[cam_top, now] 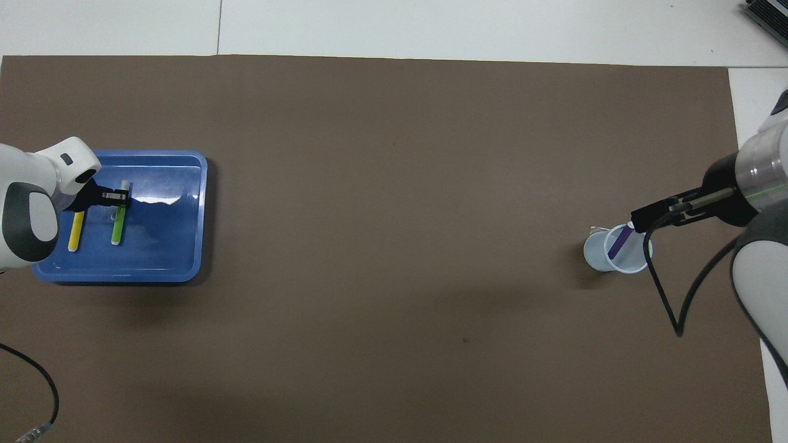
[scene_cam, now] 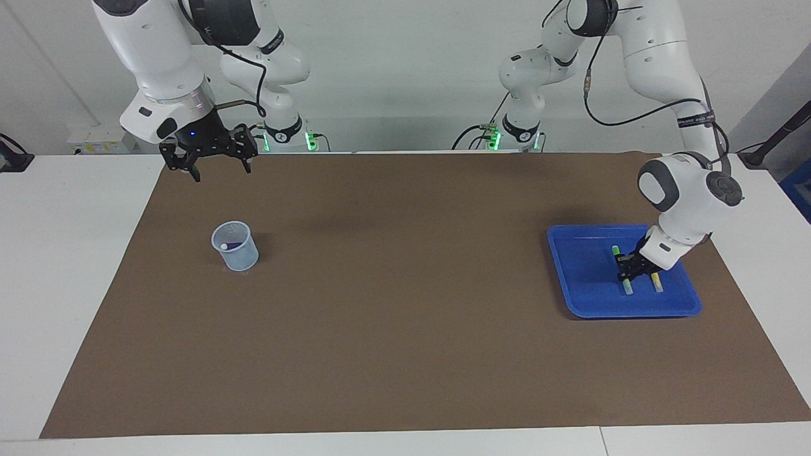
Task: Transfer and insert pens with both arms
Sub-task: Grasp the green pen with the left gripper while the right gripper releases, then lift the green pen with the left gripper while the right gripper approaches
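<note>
Left claw (scene_cam: pixel 629 273): It is down in the blue tray (scene_cam: pixel 580 285). Its two fingers are squeezed tight on the green pen (scene_cam: pixel 621 269), toward the whitish end of the pen.
Green pen: It lies flat in the blue tray, side by side with the yellow pen (scene_cam: pixel 656 282). The two pens do not touch.
Yellow pen: It lies flat in the tray, closer to the edge at the left arm's end of the tabletop (scene_cam: pixel 38 253). Nothing holds it.
Blue tray: It sits on the brown mat (scene_cam: pixel 405 304), toward the left arm's end of the tabletop.
Right claw (scene_cam: pixel 218 170): It is up in the air over the right arm's end of the brown mat. Its fingers are wide apart and nothing is in them.
Purple pen (cam_top: pixel 617 242): It leans inside the little pale cup (scene_cam: pixel 236 247), with its whitish end up.
Cup: It stands upright on the brown mat, toward the right arm's end of the tabletop, well apart from the tray.
</note>
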Tool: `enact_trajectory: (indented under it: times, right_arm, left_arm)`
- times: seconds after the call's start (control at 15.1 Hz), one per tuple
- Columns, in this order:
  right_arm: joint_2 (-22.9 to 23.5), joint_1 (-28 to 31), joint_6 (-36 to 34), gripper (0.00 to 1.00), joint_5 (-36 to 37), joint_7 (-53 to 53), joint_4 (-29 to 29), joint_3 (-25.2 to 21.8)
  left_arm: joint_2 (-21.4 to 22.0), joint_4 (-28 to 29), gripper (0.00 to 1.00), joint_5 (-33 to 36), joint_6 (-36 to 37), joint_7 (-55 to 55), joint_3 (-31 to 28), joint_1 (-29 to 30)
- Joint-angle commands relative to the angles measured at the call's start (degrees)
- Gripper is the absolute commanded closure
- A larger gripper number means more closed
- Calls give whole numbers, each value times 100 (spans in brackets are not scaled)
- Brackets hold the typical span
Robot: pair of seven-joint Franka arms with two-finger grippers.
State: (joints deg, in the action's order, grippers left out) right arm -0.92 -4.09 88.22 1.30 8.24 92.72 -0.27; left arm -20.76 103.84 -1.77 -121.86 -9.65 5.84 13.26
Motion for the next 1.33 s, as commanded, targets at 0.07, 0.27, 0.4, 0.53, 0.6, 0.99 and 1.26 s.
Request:
enact_trajectory:
  times: [0.07, 0.27, 0.4, 0.53, 0.6, 0.99, 1.26]
  right_arm:
    - [-40, 66, 292, 0, -59, -59, 79, -105]
    - [-49, 66, 336, 0, -77, -77, 97, -79]
    - [-32, 66, 318, 0, -77, -42, 79, -27]
    - [3, 75, 336, 0, -77, -15, 0, 105]
    - [-14, 75, 301, 0, -77, -7, 9, 210]
    - [38, 75, 441, 0, -759, 20, -52, 343]
    - [109, 5, 503, 0, -1709, -444, -140, 360]
  left_arm:
    - [186, -522, 100, -121, 1013, 1339, 83, -253]
    - [449, -769, 100, -980, 1559, 2752, 232, -262]
    - [660, -848, 100, -1518, 1805, 4079, 399, -262]
    - [845, -840, 100, -1931, 1903, 5213, 628, -254]
    - [916, -840, 100, -2194, 1938, 5767, 698, -254]
    - [1180, -734, 100, -4031, 2368, 8231, 743, -254]
    - [1320, -506, 100, -4832, 2431, 8927, 761, -271]
